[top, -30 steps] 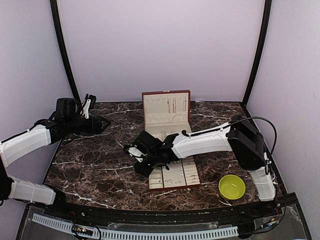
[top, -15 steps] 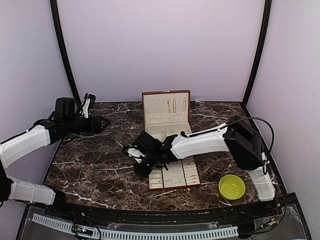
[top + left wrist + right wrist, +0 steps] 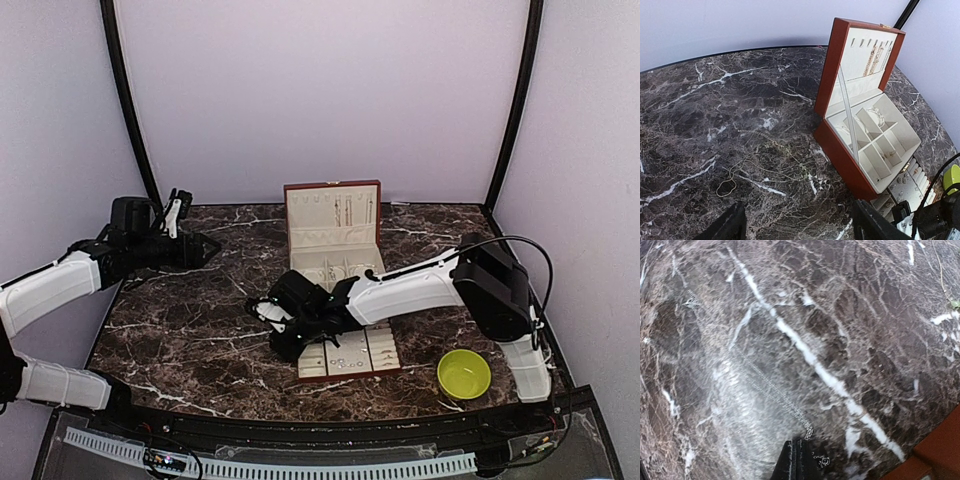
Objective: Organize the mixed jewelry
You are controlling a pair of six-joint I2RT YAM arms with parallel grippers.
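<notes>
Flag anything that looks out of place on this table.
Thin chains lie strewn loose on the marble table beside the open jewelry box, not in its compartments. In the right wrist view, a silvery chain trails across bare stone.

Your top camera hangs above and behind the 6 o'clock edge of the dark white-veined marble tabletop point(image 3: 190, 340), looking down toward 12 o'clock over all of it. Your left wrist camera sits well back near 10 o'clock, aimed toward 2 o'clock, and shares with it the open reddish-brown hinged box with cream lining point(image 3: 333, 220). Your right wrist camera looks steeply down, very close, onto marble near that box.
</notes>
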